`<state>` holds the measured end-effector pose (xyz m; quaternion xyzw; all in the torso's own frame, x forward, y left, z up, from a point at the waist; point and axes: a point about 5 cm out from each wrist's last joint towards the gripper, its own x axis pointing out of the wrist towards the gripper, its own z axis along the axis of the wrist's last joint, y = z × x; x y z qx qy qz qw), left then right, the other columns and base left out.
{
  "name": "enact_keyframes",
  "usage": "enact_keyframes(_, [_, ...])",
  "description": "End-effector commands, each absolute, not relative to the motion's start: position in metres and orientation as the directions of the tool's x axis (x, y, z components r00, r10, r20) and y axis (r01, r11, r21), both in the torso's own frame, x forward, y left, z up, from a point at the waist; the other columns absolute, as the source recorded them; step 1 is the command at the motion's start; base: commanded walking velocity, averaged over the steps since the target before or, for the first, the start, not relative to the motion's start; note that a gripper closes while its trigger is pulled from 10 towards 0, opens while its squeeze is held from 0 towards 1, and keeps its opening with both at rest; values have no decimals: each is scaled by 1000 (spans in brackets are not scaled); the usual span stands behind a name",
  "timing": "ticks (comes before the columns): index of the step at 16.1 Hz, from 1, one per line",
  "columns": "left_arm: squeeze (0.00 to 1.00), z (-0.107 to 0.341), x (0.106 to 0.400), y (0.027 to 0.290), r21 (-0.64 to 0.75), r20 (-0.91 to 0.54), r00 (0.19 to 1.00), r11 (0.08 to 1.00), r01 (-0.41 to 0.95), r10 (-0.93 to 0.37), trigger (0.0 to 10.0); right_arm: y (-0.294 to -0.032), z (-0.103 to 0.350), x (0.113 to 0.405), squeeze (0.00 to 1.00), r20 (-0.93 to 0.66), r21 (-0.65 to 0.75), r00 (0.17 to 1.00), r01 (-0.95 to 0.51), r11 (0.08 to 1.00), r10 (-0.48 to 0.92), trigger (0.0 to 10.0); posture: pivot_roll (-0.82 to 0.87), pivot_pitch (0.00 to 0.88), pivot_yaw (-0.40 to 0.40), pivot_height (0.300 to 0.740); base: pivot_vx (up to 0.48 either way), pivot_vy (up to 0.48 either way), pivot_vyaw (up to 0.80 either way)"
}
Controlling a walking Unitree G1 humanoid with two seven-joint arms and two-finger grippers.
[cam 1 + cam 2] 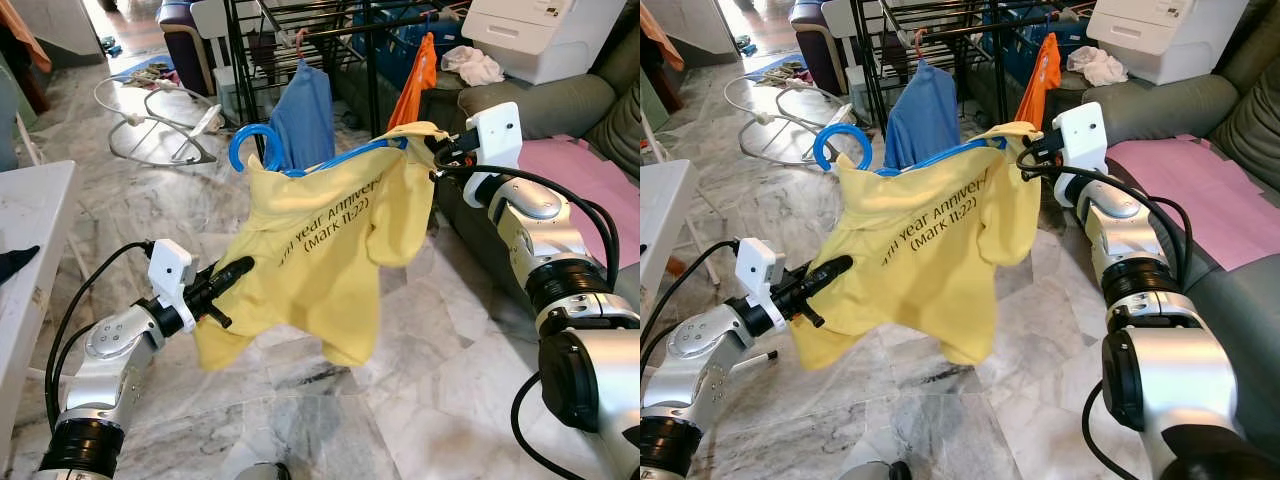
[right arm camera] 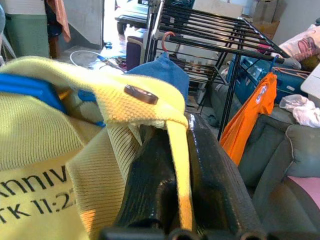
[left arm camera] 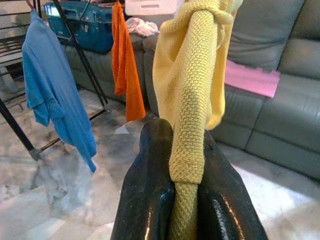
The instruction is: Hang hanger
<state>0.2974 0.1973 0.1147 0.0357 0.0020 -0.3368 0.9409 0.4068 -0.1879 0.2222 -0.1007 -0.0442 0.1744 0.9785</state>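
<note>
Left gripper (image 1: pixel 232 270): low on the robot's left, its two black fingers (image 3: pixel 150 200) pressed together on a rolled edge of the yellow shirt (image 1: pixel 320 260), near the shirt's lower corner.
Right gripper (image 1: pixel 437 157): raised on the robot's right, fingers clamped on the shirt's collar edge beside a dark button (image 2: pixel 140 94), at the end of the blue hanger (image 1: pixel 300 160).
Yellow shirt: stretched in the air between the two grippers, above the marble floor (image 1: pixel 420 360); black print on its front reads in part "year Anniver" and "(Mark 11:22)".
Blue hanger: threaded inside the shirt's top, its bar running along the shoulder line; its round hook (image 1: pixel 252 145) sticks out at the neck end, free in the air and apart from the rack.
Drying rack (image 1: pixel 300 40): black, standing behind the shirt, with a blue shirt (image 1: pixel 305 120) hanging from it on a hanger and an orange garment (image 1: pixel 420 75) hanging just beside.
Grey sofa (image 1: pixel 540 110): on the robot's right, carrying a pink sheet (image 1: pixel 590 180), a white cloth (image 1: pixel 475 65) and a white box (image 1: pixel 545 35).
Table (image 1: pixel 30 260): white, on the robot's left edge, with a dark item (image 1: pixel 15 262) lying on it.
Floor behind: a white wire-frame object (image 1: pixel 160 125) lies well apart from the shirt, near the rack.
</note>
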Motion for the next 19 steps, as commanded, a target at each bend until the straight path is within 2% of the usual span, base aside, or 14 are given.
enact_keyframes(1, [0,118,296,203,132,-29,779,770,624,-626,0,-190,219,406,0,37,-220,938,-328,919,344,0,-58,28,20,740,0,0,0])
enact_keyframes(2, [0,115,294,200,142,-45,760,748,648,-649,0,-191,221,406,0,44,-221,942,-316,923,333,0,-62,29,22,740,0,0,0])
enact_keyframes(4, [0,124,289,192,124,37,716,714,689,-698,0,-198,221,407,0,35,-221,961,-261,940,275,0,-63,30,20,740,0,0,0])
enact_keyframes(5, [0,129,290,193,126,81,720,724,678,-689,0,-206,218,407,0,22,-199,977,-204,959,212,0,-63,30,20,740,0,0,0])
enact_keyframes(7, [0,129,292,198,151,75,755,756,637,-651,0,-216,213,407,0,14,-166,992,-123,979,127,0,-63,30,20,740,0,0,0])
enact_keyframes(8, [0,129,294,207,185,87,807,805,563,-584,0,-224,208,405,0,-1,-141,998,-60,988,60,0,-63,30,20,740,0,0,0])
enact_keyframes(10, [0,135,297,214,132,150,833,846,517,-532,0,-230,198,402,0,-33,-130,999,-26,991,21,0,-63,30,20,740,0,0,0])
enact_keyframes(13, [0,136,297,212,143,151,826,839,526,-543,0,-231,194,401,0,-48,-120,999,-10,993,4,0,-57,31,19,740,0,0,0])
enact_keyframes(19, [0,127,278,185,-1,99,641,644,765,-761,0,-235,197,402,0,-52,-101,998,14,995,-19,0,-59,30,21,740,0,0,0])
